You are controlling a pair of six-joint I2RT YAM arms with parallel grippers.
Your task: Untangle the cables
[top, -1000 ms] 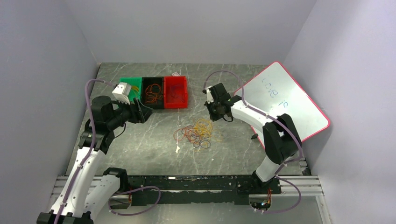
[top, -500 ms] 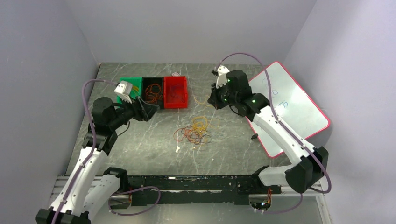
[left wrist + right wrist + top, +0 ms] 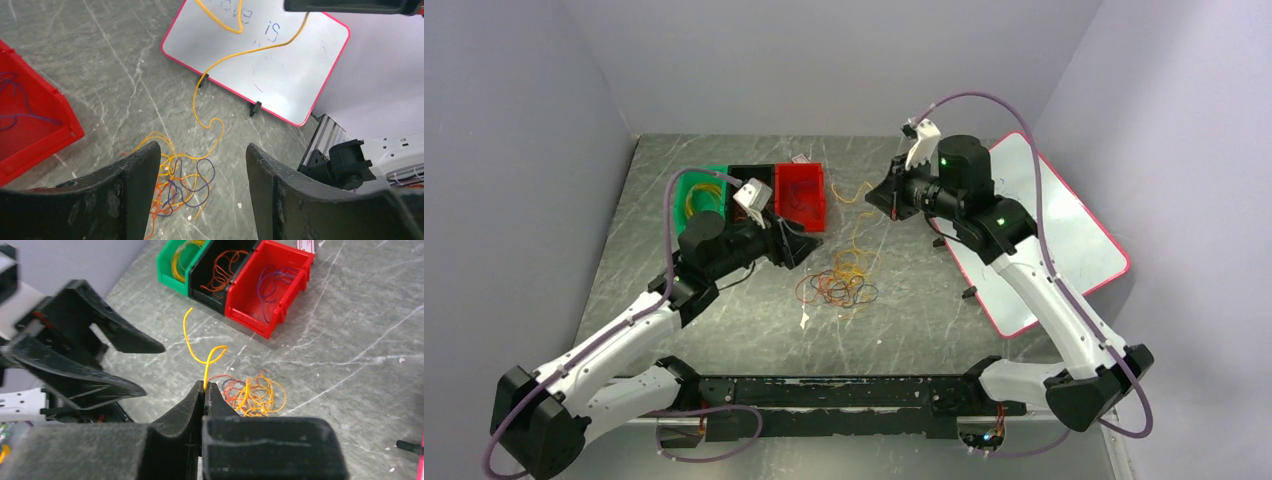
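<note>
The right hand is up off the desk, its two fingers pinched together on a single yellow cable. That strand curls into a small loop just past the fingertips and trails down toward the heap below; from above, its lower end seems to reach the top of the heap, though I can't tell whether it is caught in it. The rest of the cables, orange, yellow, red and dark loops knotted together, lie in a loose pile near the middle of the desk. The left hand hangs off the far-left side of that pile with its fingers spread well apart, holding nothing. Behind it, three bins sit side by side: a green bin with yellow loops, a black bin with orange ones, and a red bin with dark purple ones. A pink-edged whiteboard lies off to the right.
</note>
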